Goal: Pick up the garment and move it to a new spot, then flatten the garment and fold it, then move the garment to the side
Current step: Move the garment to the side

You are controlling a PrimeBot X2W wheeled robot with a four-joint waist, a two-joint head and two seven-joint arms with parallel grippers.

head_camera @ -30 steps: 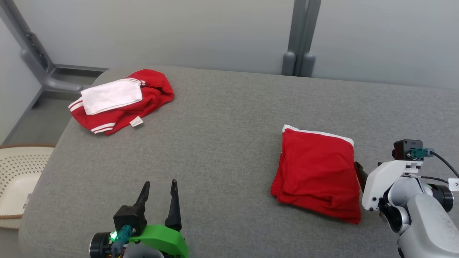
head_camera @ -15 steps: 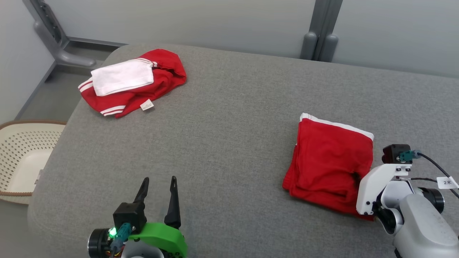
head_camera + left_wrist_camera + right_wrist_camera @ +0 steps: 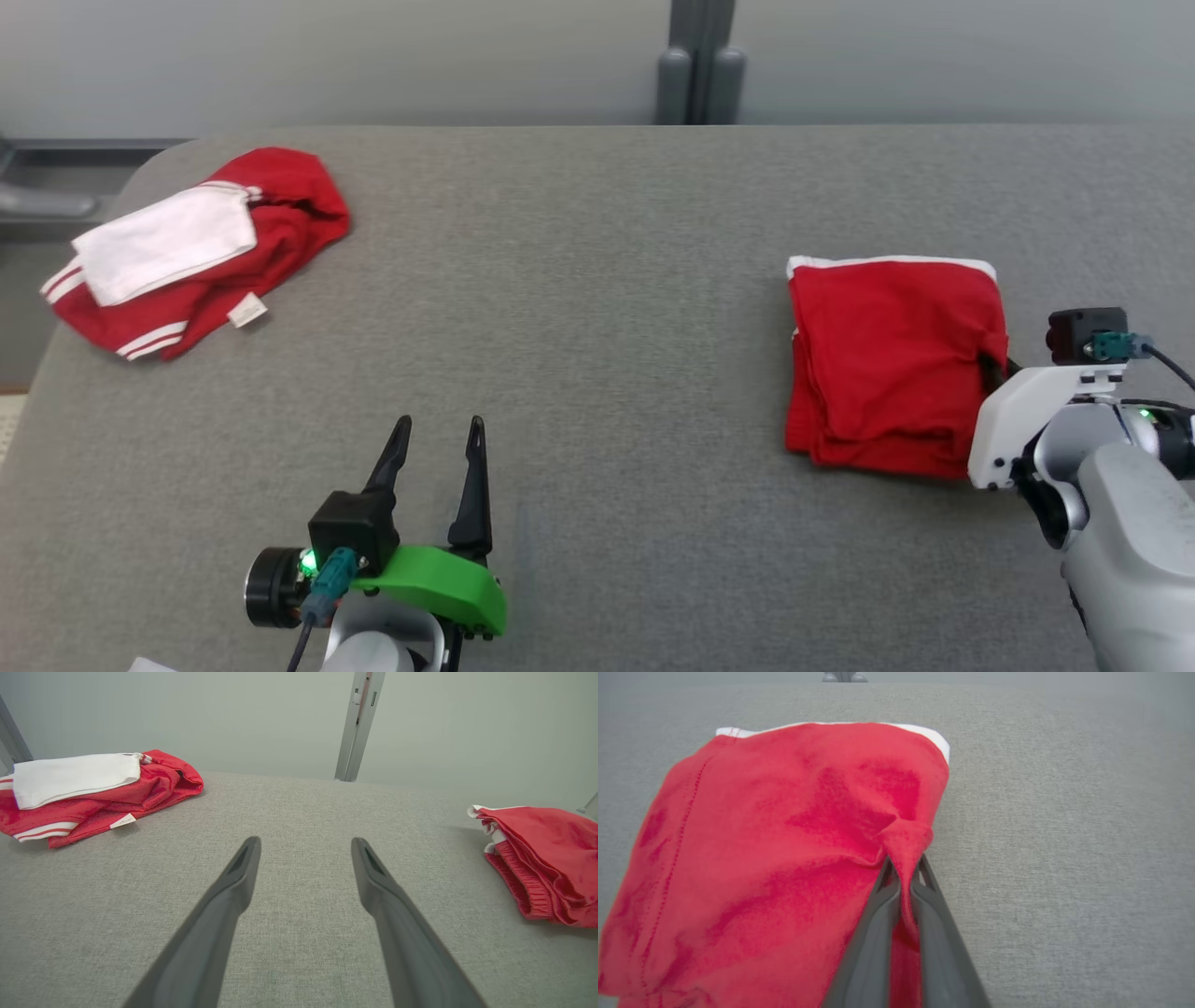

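Note:
A folded red garment point(image 3: 892, 359) with a white edge lies on the right of the grey table point(image 3: 579, 308). My right gripper point(image 3: 991, 366) is shut on a pinch of its right edge; in the right wrist view the cloth point(image 3: 784, 858) bunches between the closed fingers point(image 3: 903, 870). The garment also shows at the right of the left wrist view point(image 3: 546, 858). My left gripper point(image 3: 437, 439) is open near the front edge, empty, fingers point(image 3: 233, 891) apart above bare table.
A second red and white garment point(image 3: 187, 247) with a white cloth on top lies crumpled at the table's far left corner point(image 3: 88, 791). A grey post point(image 3: 700, 61) stands behind the table against the pale wall.
The head camera has turned, shifting the whole picture. The right gripper has closed on the folded garment's right edge, and the garment has slid and turned with it. The left gripper stays open.

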